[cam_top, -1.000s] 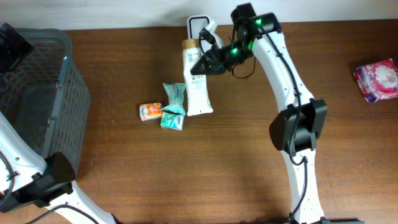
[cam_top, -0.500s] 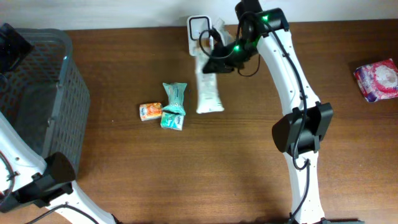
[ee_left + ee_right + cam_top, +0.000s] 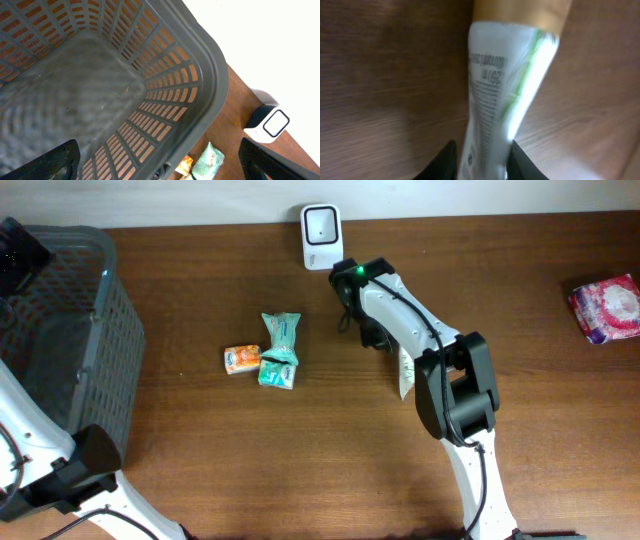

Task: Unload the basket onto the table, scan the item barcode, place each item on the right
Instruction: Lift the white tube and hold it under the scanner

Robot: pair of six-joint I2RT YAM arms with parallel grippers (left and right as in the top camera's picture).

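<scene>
**Item:** tube (image 3: 495, 90), on or just above the wood at 5 o'clock of the scanner (image 3: 320, 223), mostly under the right arm.
**Right gripper** (image 3: 482, 152): jaws narrow, flanking the tube. They grip it.
**Left gripper** (image 3: 157, 155): wide, empty, over the basket (image 3: 210, 85) at 9 o'clock.
**Step:** likely moving the held tube for another scan pass.
**Next:** you would keep the jaws closed and lift the tube back to the scanner.
**Change:** half a second ago the tube was presented at the scanner, at 12 o'clock.

Bright, even light overhead; the tube (image 3: 495, 90) is motion-blurred in close-up.
</scene>
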